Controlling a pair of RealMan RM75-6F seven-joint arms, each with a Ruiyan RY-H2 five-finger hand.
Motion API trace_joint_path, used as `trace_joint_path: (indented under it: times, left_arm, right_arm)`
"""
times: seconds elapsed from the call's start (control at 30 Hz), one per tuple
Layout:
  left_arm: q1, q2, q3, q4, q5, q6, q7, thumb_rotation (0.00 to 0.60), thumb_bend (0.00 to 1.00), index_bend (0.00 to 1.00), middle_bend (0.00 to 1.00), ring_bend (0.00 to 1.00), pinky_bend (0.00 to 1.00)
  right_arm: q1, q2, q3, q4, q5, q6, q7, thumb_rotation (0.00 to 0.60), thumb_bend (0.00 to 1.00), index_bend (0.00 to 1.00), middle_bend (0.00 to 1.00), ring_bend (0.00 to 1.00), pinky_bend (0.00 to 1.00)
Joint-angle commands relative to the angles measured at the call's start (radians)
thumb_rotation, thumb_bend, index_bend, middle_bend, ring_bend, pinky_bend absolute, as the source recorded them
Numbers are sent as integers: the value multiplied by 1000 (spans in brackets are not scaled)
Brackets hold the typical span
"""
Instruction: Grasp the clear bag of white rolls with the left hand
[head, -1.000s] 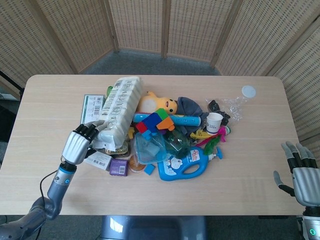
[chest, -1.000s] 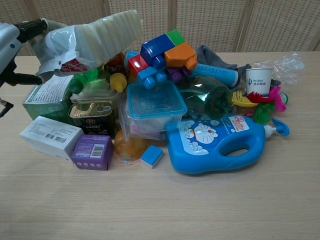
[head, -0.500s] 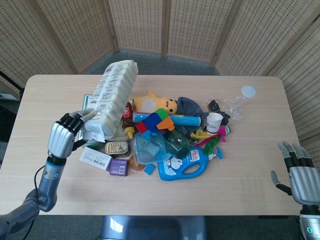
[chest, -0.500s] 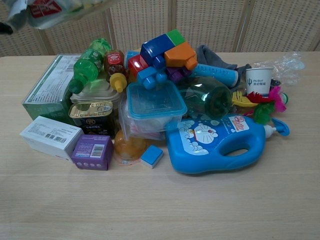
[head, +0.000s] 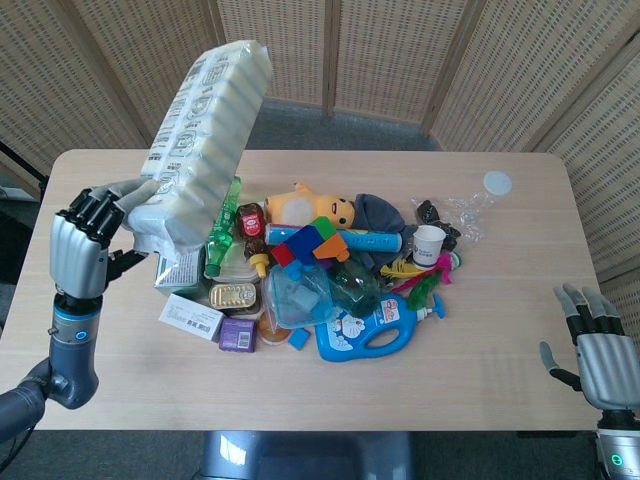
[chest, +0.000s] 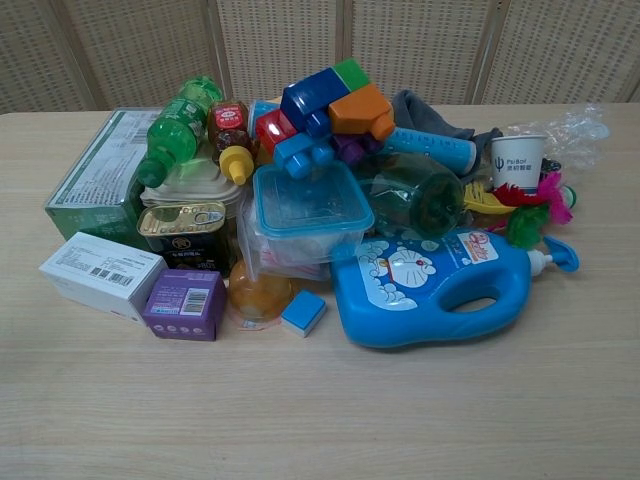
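Rolls in their long clear plastic bag of white rolls (head: 205, 135) are already up in the air at the robot's left, held by the grey left hand (head: 82, 247), whose fingers curl around the bag's near, lower end. From that hand the bag runs up and away toward the far right, its long axis tilted steeply, the free end rising above the back edge of the light wooden desk (head: 480, 360) in the head view. The chest view shows neither the bag nor the hand. The bag appears clear of the heap below it: a green plastic bottle (head: 224, 226), a green cardboard box (chest: 92, 178), a gold tin can (head: 233, 296) and a white carton (head: 191, 315) lie just beneath and beside the grip. The grey right hand (head: 597, 345) hovers well apart at the near right corner, fingers spread and holding nothing, so it plays no part here. My judgement is that the grasp is essentially made, and that the long overhang could let the bag droop or twist in the grip. Woven wicker screens (head: 330, 55) close off the room behind.
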Motion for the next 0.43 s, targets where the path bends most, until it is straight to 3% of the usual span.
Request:
trace_joint_path:
  times: [0.03,0.43]
  left_arm:
    - [-5,60,-26,-77,-1,-12,42,600,534,444,347,422,471]
    - [-1,57,-13,-74,0,-33,51,600,533,439,343,420,464]
  right_arm:
    - [0,-2,0,2,1,-2,1,491,421,27,0,0,0]
    - [1,-4,1,7,5,-5,2,491,420,28,0,0,0]
